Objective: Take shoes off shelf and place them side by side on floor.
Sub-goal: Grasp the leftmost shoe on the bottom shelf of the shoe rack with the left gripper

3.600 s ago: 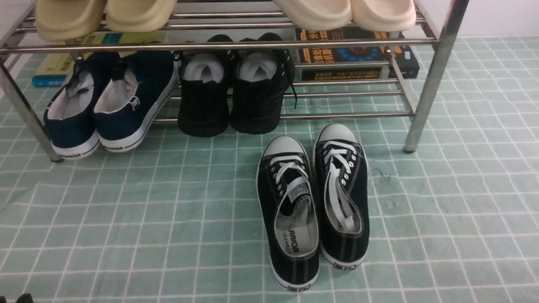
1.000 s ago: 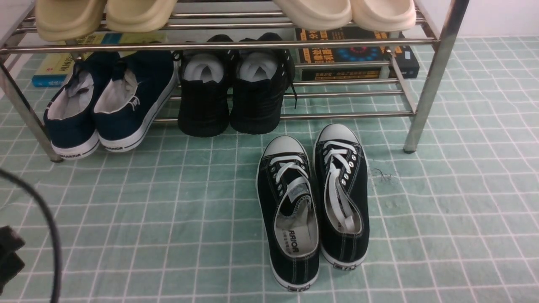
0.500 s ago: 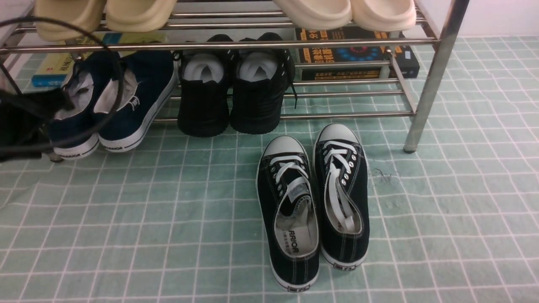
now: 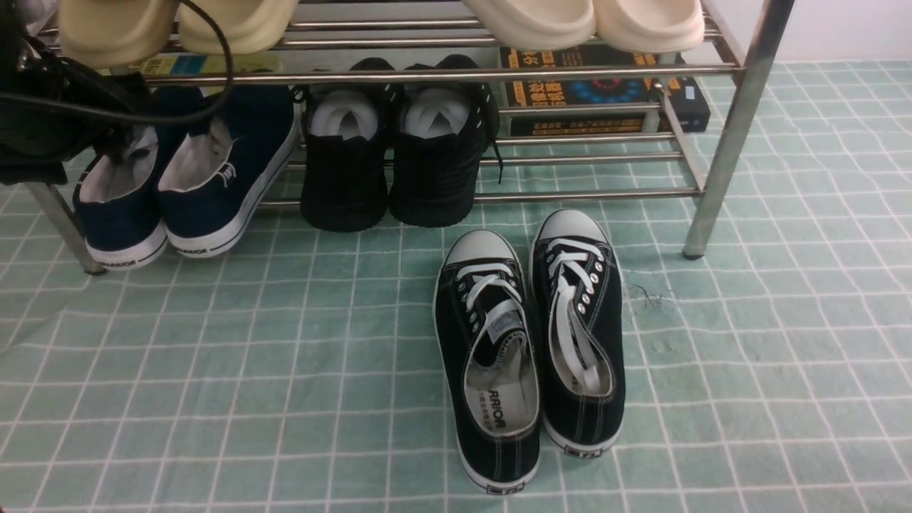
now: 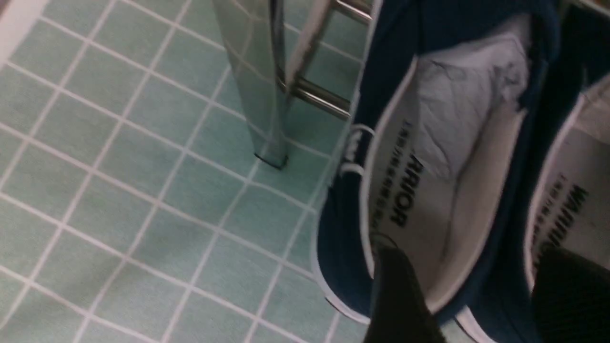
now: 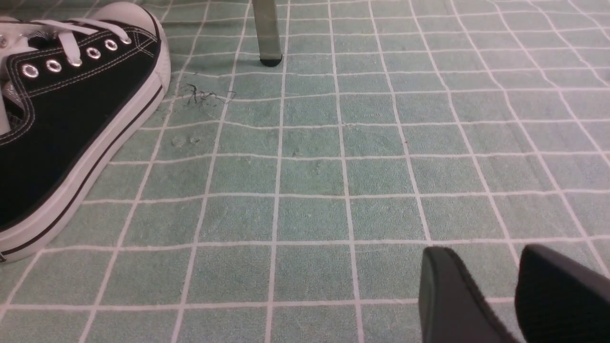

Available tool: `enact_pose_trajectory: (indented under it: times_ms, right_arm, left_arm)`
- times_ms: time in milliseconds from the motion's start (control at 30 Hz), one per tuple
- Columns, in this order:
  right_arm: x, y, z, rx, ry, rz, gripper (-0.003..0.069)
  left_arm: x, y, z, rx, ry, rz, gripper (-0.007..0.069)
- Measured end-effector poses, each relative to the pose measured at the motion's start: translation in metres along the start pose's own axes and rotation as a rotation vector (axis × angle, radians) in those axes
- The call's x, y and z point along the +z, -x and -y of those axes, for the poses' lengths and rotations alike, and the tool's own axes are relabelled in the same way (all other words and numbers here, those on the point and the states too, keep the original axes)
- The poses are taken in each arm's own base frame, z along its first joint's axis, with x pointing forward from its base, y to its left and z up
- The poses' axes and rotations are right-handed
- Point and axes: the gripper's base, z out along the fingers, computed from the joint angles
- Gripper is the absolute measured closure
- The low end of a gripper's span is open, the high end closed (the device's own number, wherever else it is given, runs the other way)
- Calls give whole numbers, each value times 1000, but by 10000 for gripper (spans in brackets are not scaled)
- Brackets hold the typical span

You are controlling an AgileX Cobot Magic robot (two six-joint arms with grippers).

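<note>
Our left pincer (image 4: 50, 132) hangs by the shelf (image 4: 570, 71), shoes (image 4: 214, 206) just beneath it on the lower tier, wrist view, its fingers (image 5: 400, 295) apart above both heels, right wrist, our right pincer (image 6: 476, 259) slightly parted over floor (image 6: 310, 166)

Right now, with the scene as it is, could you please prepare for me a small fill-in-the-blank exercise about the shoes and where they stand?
1. The navy shoes stand on the ___ tier of the shelf.
2. The black sneakers with white laces stand on the ___.
3. The black shoes on the shelf are stuffed with white ___.
4. On the top tier lie ___ cream slippers.

Missing words: lower; floor; paper; four.
</note>
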Motion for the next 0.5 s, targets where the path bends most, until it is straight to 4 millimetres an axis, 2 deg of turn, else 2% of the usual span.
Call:
enact_pose_trajectory:
  times_ms: [233,500]
  right_arm:
    - [0,0,0,0,0,0,421]
    - [0,0,0,0,0,0,421]
  left_arm:
    - [33,0,-6,-26,121,43,218]
    - [58,-6,-8,-31,188,38,218]
